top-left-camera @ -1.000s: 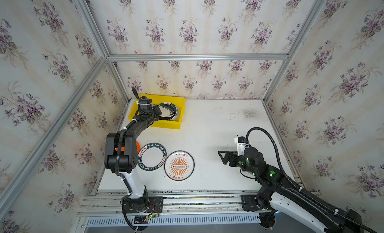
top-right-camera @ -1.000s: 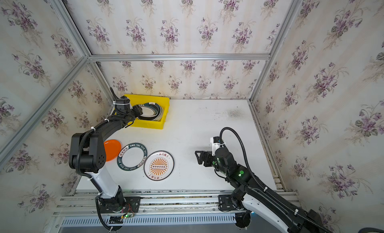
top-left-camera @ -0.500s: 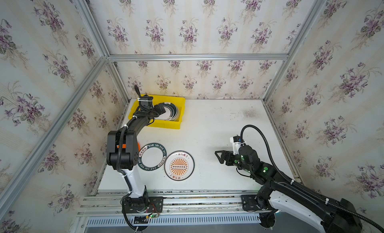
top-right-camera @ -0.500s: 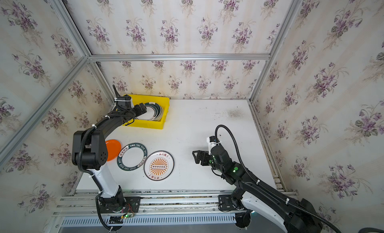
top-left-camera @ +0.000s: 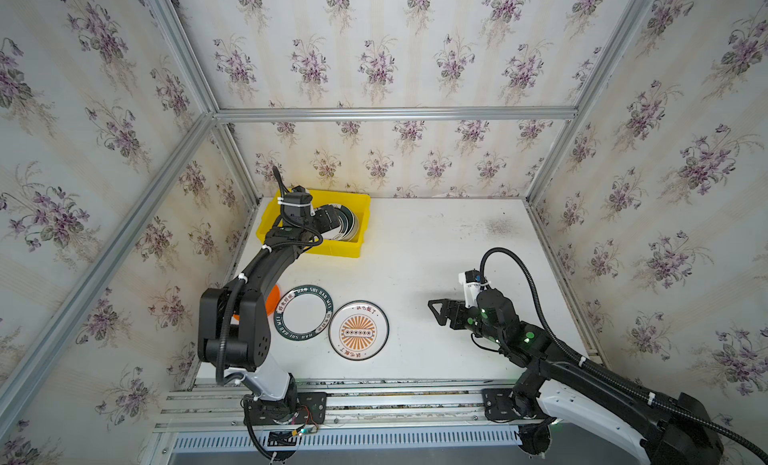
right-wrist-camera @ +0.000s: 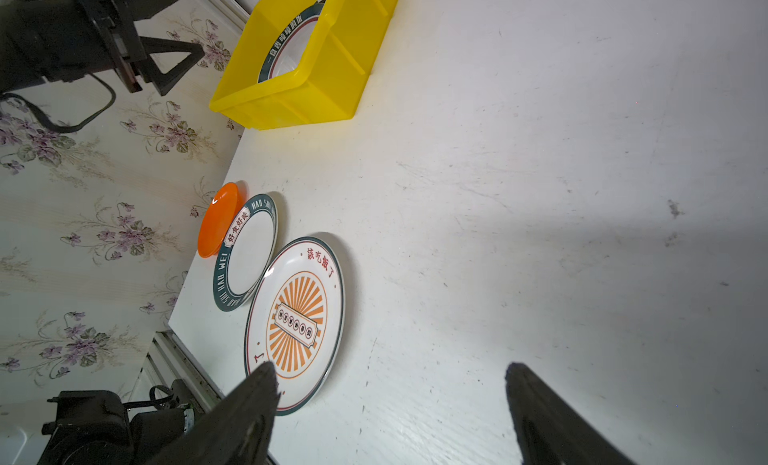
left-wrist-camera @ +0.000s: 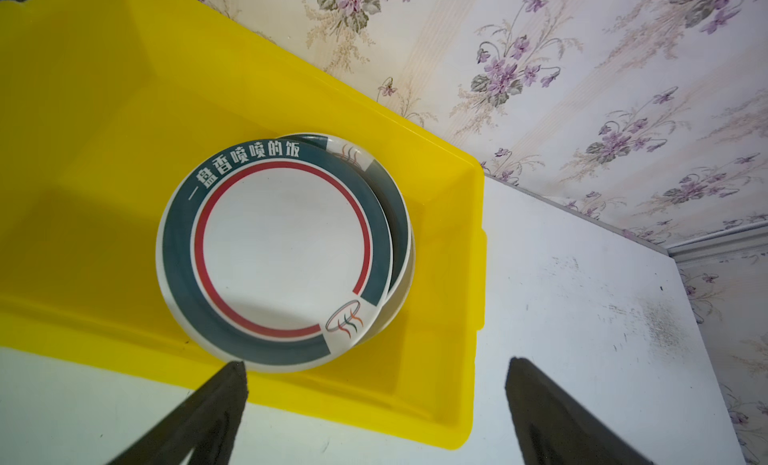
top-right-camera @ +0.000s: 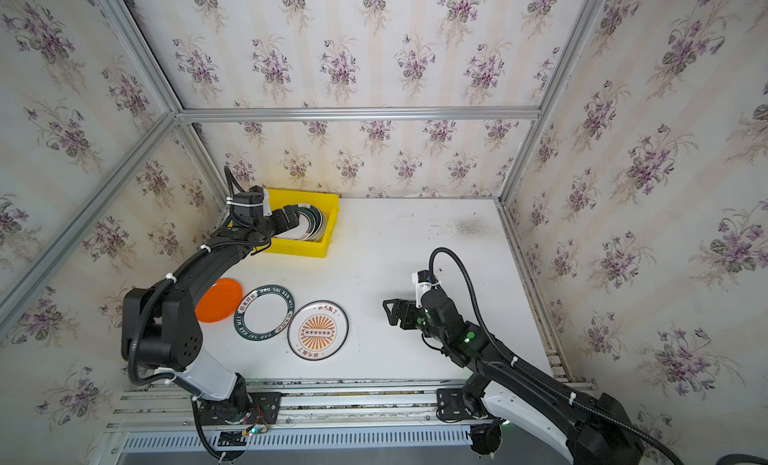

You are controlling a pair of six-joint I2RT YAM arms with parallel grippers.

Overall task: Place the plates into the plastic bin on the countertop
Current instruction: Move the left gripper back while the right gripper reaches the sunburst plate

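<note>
The yellow plastic bin stands at the back left of the white countertop. Two green-rimmed plates lie stacked in it. My left gripper hovers open at the bin's near wall, holding nothing. In both top views an orange plate, a green lettered plate and an orange-sunburst plate lie in a row at the front left. My right gripper is open and empty, just right of the sunburst plate.
Floral walls with aluminium posts close in the countertop on three sides. Aluminium rails run along the front edge. The left arm's elbow hangs over the front left corner and partly covers the orange plate. A dark scuff marks the back right.
My left gripper's jaws have spread wider over the bin, apart from the plates in it. My right gripper has slid a little left toward the sunburst plate.
</note>
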